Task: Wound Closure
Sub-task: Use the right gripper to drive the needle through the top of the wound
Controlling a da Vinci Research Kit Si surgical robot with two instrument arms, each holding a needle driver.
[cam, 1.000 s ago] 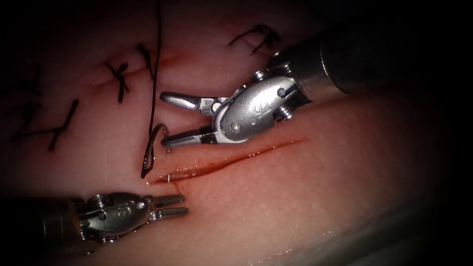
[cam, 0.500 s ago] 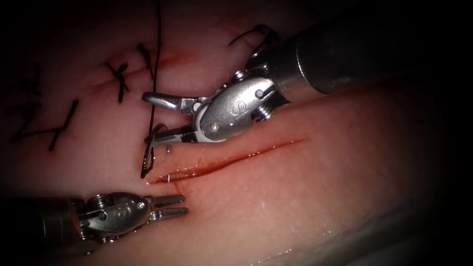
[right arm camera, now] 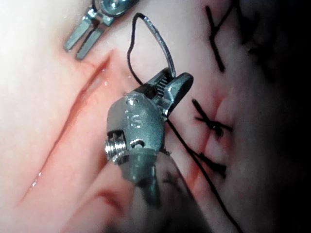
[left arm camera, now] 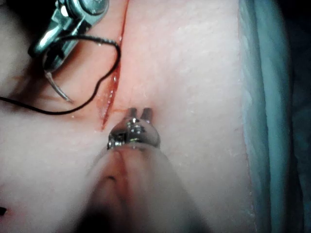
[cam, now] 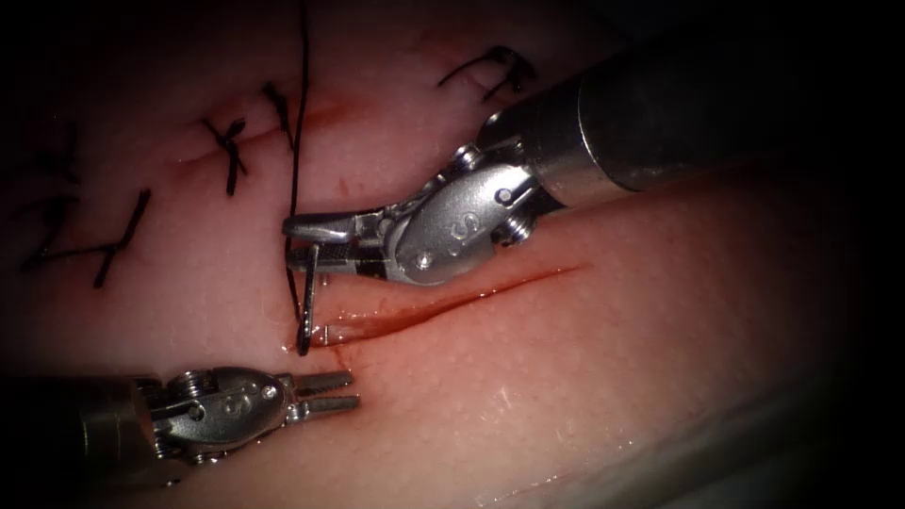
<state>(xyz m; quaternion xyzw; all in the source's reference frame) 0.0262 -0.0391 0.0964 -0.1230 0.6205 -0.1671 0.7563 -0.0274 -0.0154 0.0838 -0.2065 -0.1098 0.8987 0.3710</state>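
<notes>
1. The tissue [cam: 566, 377] has an open cut [cam: 443, 306] running across it.
2. The right tool [cam: 300, 240] is clamped on the needle [cam: 309, 302] near its middle, at the cut's left end, the needle still in the tissue.
3. The left tool [cam: 341, 393], jaws slightly apart, holds nothing, near side of the cut.
4. The thread [cam: 300, 113] runs from the needle.

A pale blue drape [left arm camera: 272, 97] lies under dark surroundings.

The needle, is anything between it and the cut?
Nothing visible. The right tool holds the needle with shut fingers, near its middle; its point shows in the cut's left end. The left tool, slightly open, holds nothing.
</notes>
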